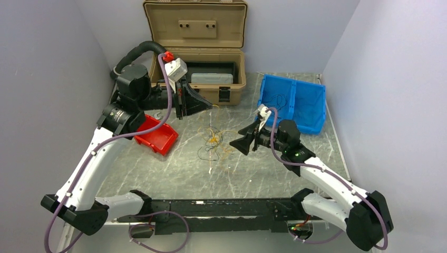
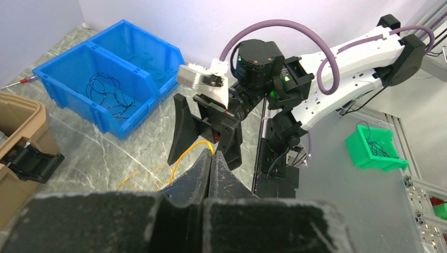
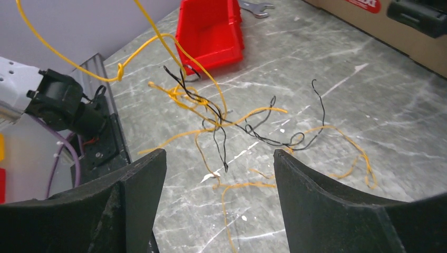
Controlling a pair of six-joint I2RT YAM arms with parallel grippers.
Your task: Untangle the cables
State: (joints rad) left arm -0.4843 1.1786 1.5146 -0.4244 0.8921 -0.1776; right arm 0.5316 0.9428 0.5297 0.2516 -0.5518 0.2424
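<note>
Left claw pinching one yellow cable, right claw spread over the tangle

The left gripper (image 2: 212,156), its matte black wedge fingers pressed tip to tip, nips a bright yellow cable (image 3: 120,71) that rises from the pile. The right gripper (image 3: 219,156) holds its broad, curved black fingers wide apart with nothing between them. Beyond them the cables (image 3: 226,124), hair-thin yellow-orange and black loops loosely knotted together, sprawl on the grey veined stone-look table (image 3: 369,89), near a glossy red plastic bin (image 3: 211,31)
</note>
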